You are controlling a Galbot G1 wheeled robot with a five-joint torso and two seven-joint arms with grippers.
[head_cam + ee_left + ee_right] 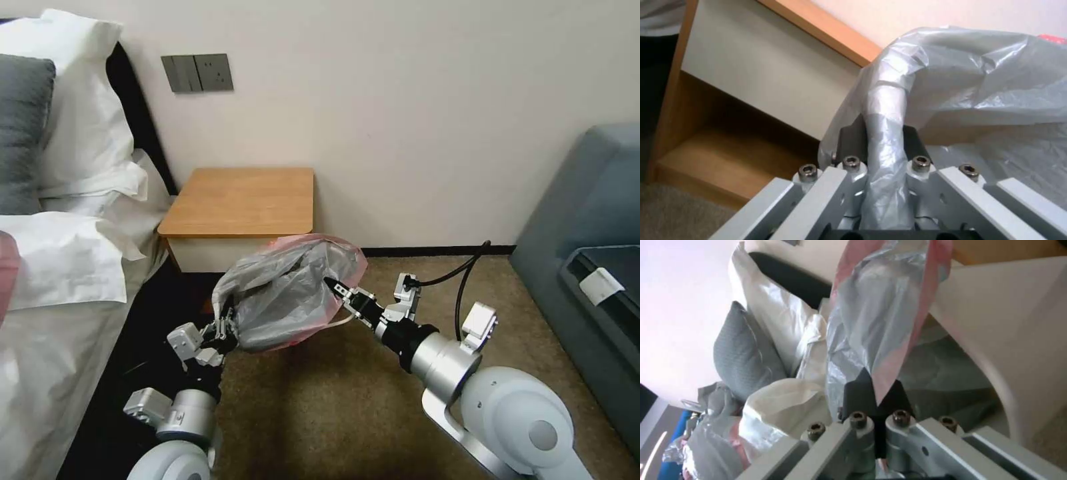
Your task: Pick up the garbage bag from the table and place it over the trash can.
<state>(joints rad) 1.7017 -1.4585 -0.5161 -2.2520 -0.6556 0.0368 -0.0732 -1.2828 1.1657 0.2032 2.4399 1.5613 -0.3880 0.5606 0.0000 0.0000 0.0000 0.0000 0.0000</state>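
Nearest, the two arms reach forward over the carpet with the garbage bag (287, 293) stretched between them. The left gripper (227, 327) is pressed together on the trash can's rim, with the grey film over it; from its wrist the film-covered rim runs straight down between the dark fingers (852, 140). The right gripper (331, 285) pinches the pinkish-red edge on the opposite side, the rim caught between its closed pads (858, 395).

The bag hangs in the air, off the counter (240, 200), its mouth partly spread and billowing in front of the white drawer front. Behind and under the film, a cream wall of the trash can (1018, 340) stands close on the right arm's side, with the bag already draped across part of its opening; how much of the rim it covers I cannot tell.

Farther back sit the bare wooden counter top, the bed with its pillows (80, 127) on the left, and the wall.

So the pick-up looks finished and the fitting step is in hand. The next move seems to call for pulling the mouth wide and lowering it around the rim without tearing the thin film.
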